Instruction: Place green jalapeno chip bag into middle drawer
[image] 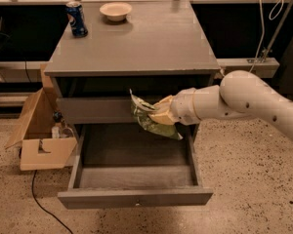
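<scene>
Green bag (154, 122) hangs over the open drawer (136, 197), just before the shut upper drawer (95, 110); we see the gripper (162, 115) clenched on it. The grey bench (136, 43) carries a can (76, 18) and a bowl (115, 10). A cardboard box (41, 152) stands left on the speckled floor.

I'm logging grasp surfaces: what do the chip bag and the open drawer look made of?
The chip bag, held in the gripper above the drawer, looks like thin glossy film or foil: crumpled, with bright creases. The drawer looks matte grey, perhaps painted wood or laminate.
</scene>
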`<move>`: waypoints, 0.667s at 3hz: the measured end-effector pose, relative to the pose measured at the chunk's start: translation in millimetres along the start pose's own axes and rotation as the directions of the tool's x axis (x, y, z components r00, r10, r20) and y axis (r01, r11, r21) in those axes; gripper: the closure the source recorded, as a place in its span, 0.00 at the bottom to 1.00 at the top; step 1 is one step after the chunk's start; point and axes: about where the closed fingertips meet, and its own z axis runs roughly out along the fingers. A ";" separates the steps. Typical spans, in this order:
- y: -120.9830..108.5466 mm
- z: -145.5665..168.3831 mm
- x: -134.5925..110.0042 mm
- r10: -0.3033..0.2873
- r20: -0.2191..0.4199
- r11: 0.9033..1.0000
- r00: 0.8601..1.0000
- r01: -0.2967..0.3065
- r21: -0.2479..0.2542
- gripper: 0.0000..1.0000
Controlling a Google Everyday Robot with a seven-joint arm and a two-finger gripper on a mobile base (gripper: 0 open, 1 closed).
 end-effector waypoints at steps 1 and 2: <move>3.4 9.1 11.9 0.016 -0.013 1.000 1.000 -0.016 0.001 1.00; 5.7 17.9 27.7 0.039 -0.036 0.999 0.999 -0.039 -0.012 1.00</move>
